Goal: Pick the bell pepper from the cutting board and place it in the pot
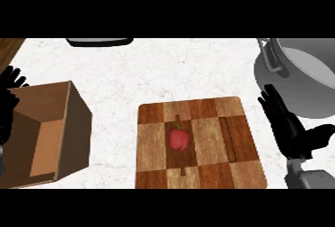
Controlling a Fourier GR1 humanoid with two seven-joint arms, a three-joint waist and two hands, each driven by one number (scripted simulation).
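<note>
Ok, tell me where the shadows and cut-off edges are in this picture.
Head view: lighting is even, with no glare; the cardboard box has a darker shaded inner wall; the pot is cropped by the right edge; the bell pepper on the cutting board shows clearly; the left hand is half hidden behind the box.

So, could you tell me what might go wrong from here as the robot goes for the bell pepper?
The right hand is open beside the cutting board, not yet at the bell pepper; the small, rounded pepper might roll when the fingers close. The pot sits right behind that hand, so a lift could clip its rim or handle. The open box is close on the left and could catch a stray pepper.
</note>
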